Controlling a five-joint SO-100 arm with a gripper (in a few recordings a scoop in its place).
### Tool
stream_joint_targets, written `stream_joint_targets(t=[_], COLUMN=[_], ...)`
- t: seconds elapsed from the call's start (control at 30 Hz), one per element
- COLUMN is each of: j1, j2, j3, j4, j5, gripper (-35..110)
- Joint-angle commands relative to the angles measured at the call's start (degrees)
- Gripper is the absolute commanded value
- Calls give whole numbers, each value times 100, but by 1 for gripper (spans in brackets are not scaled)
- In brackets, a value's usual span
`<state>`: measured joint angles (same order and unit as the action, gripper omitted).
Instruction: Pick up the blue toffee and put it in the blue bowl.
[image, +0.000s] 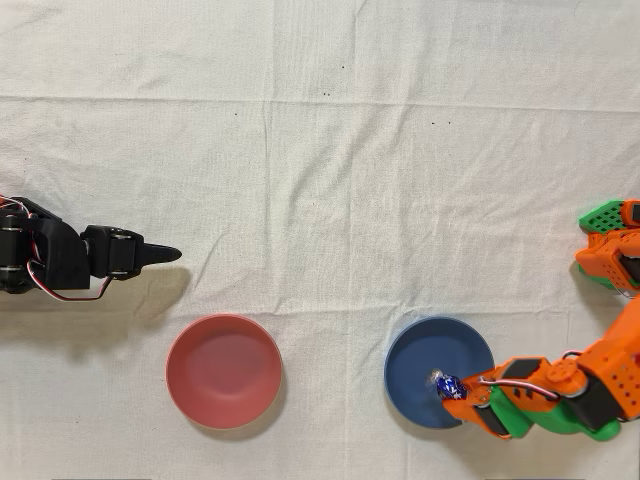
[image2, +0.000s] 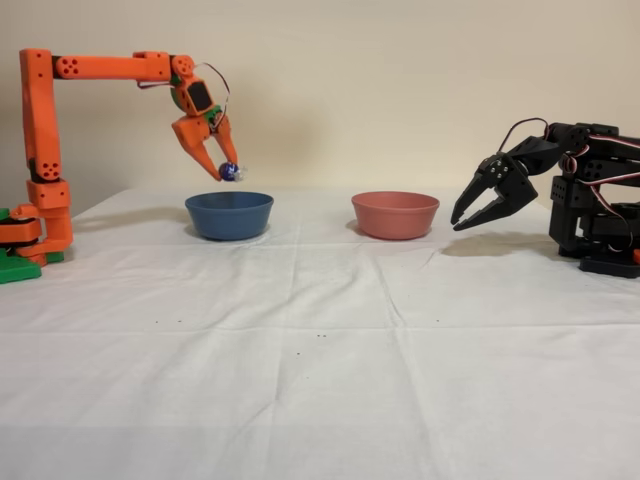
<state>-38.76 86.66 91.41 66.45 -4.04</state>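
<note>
The orange arm's tool (image2: 226, 168) is squeezed tight on the blue toffee (image2: 229, 172). The tool points down, and the toffee sits at its tip, up in the air. In the fixed view the toffee hangs just above the blue bowl (image2: 229, 215) and does not touch it. In the overhead view the tool (image: 452, 388) holds the toffee (image: 446, 383) over the right part of the blue bowl (image: 425, 365), inside its rim.

The blue bowl rests on the bench (image2: 320, 340), which has a white cloth over it with soft folds. A pink-red bowl (image2: 395, 214) sits beside the blue one, apart from it. It is to the right in the fixed view and to the left in the overhead view (image: 223, 371). Both bowls look bare inside.

The idle black arm (image2: 560, 190) stands on the far side of the pink-red bowl, well apart from the orange arm. Nothing lies between the toffee and the blue bowl.
</note>
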Motion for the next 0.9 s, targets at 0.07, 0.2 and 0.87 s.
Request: stream_joint_targets(t=[0.07, 0.2, 0.87], j1=[44, 114, 316], j2=[88, 9, 343], j3=[123, 53, 299], j4=[-167, -158, -70], j5=[-70, -44, -114], gripper=[14, 22, 33])
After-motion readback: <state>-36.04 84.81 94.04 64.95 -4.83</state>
